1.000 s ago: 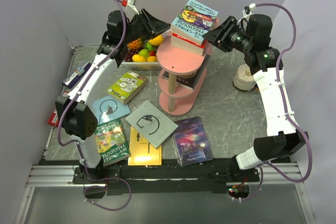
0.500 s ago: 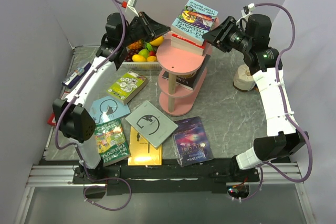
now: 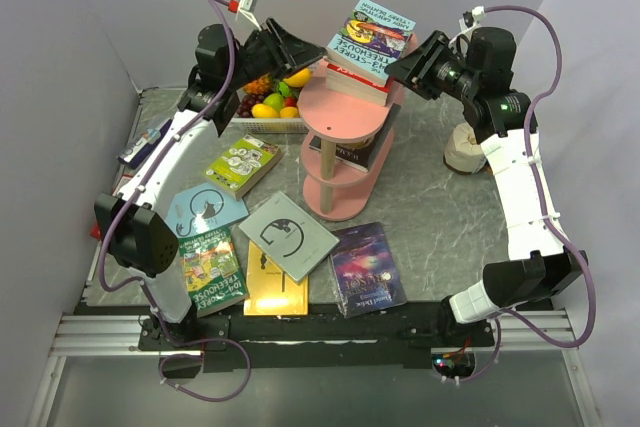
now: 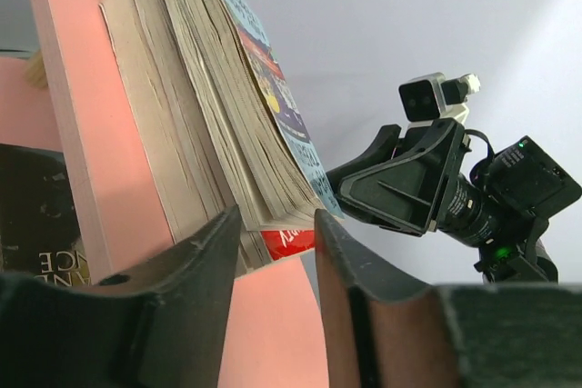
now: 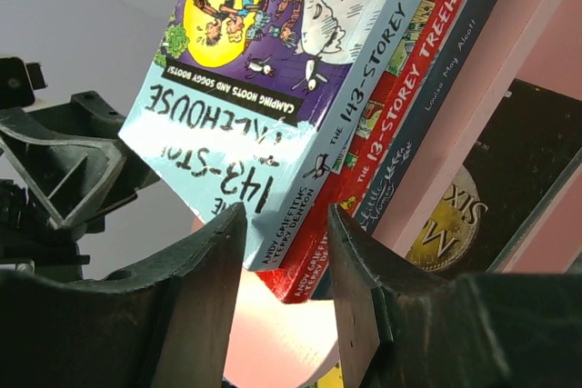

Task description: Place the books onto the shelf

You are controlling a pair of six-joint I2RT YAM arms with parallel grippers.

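My left gripper (image 3: 312,55) is raised at the left side of the top tier of the shelf (image 3: 345,112); its jaws stand partly apart with nothing clamped between them; in my left wrist view the stack of books (image 4: 200,115) lies on the pink tier with its near corner just past my fingertips (image 4: 214,261); my right gripper (image 3: 400,65) is up at the opposite side of the same tier, pointing at the stack; its jaws are also apart, and in my right wrist view the corner of the light-blue Treehouse book (image 5: 273,79) and of the red Treehouse book (image 5: 396,120) beneath it fills the gap between the tips; I cannot tell whether the pads press on that corner or only frame it; a dark-spined book (image 5: 441,102) lies at the bottom of the stack; a black book (image 3: 350,152) rests on the middle tier; the other books lie flat on the table (image 3: 440,207) in front of the shelf: a green book (image 3: 242,162), a pale blue book (image 3: 205,209), a green Treehouse book (image 3: 212,269), a grey book (image 3: 288,235) partly over a yellow book (image 3: 275,295), and a purple galaxy book (image 3: 366,267); a fruit basket (image 3: 255,127) sits behind the shelf on the left.
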